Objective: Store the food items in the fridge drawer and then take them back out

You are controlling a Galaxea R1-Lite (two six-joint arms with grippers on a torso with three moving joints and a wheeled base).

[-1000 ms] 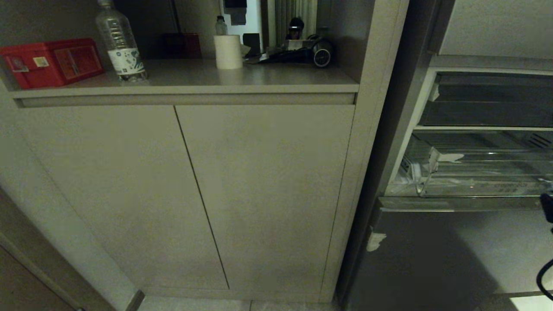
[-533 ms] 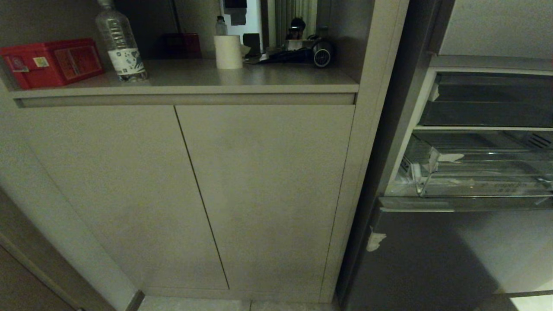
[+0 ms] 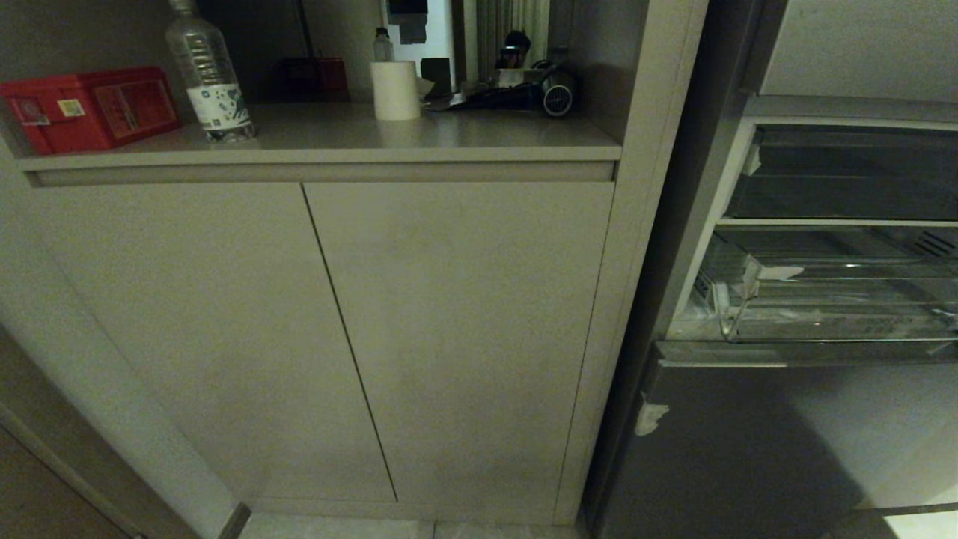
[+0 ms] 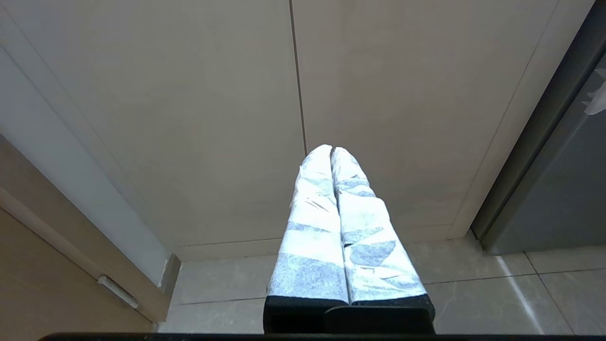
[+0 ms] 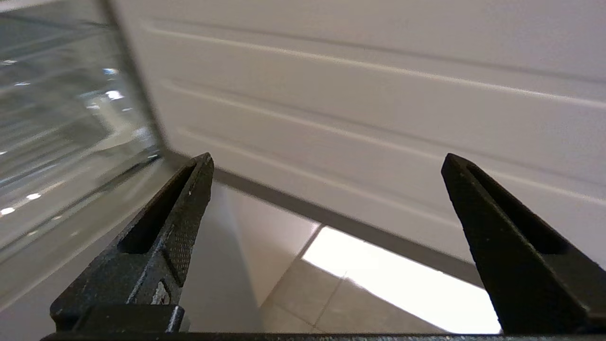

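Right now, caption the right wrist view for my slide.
Right hand open and empty beside the clear fridge drawer, facing a white ribbed panel above tiled floor.

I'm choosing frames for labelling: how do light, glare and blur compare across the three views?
Head view: dim, fridge drawer glinting. Left wrist view: brighter, left gripper sharp. Right wrist view: fridge drawer smeared, floor tiles overexposed, right gripper sharp.

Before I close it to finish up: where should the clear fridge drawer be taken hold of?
Grip the clear fridge drawer by its thick front lip, coming from the front, fingers over the top edge. It sits pulled out and level, and that lip runs the full width as the sturdiest reachable edge. The open right gripper beside it looks best placed; the left gripper is shut, facing the cabinet doors.
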